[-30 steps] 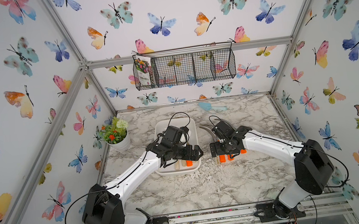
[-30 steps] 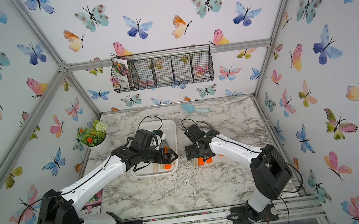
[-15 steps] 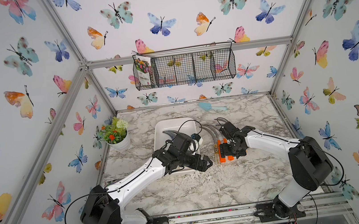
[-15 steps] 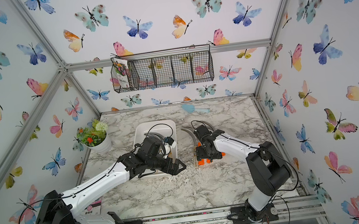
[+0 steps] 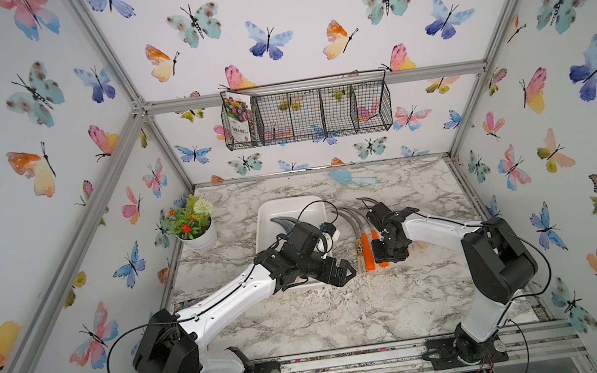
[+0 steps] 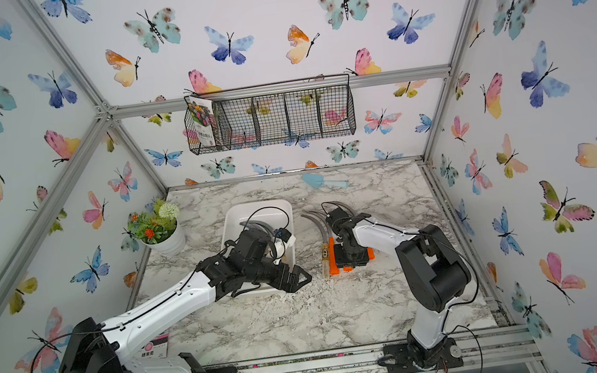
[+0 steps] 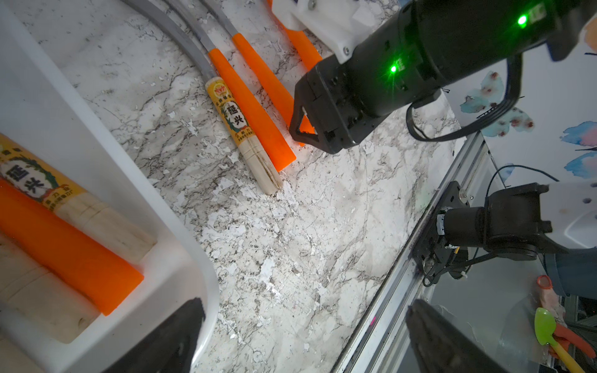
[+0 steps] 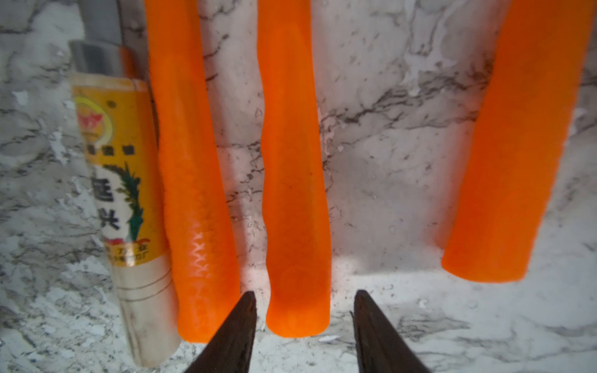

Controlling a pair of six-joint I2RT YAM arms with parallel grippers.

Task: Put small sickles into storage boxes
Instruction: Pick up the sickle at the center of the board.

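Observation:
Several small sickles lie side by side on the marble right of the white storage box (image 5: 283, 203): one pale wood labelled handle (image 8: 122, 193) and orange handles (image 8: 187, 161). My right gripper (image 8: 305, 294) is down at their handle ends, open. Its jaws straddle the tip of the middle orange handle (image 8: 294, 193) with a small gap on each side. In both top views it (image 5: 389, 257) covers part of the middle and right orange handles. My left gripper (image 7: 305, 305) hangs open and empty over the box's near right corner (image 7: 97, 129). In the box lie an orange-handled sickle (image 7: 64, 252) and wood-handled ones (image 7: 80, 206).
A potted plant (image 5: 193, 227) stands left of the box. A pale blue trowel (image 5: 352, 179) lies by the back wall under the black wire basket (image 5: 305, 115). A packet (image 6: 154, 346) lies at the front left. The metal rail (image 5: 349, 359) runs along the front edge.
My left arm has swung from over the box to its near right corner, still open. My right gripper has shifted onto the handle ends and its jaws have narrowed round the middle orange handle.

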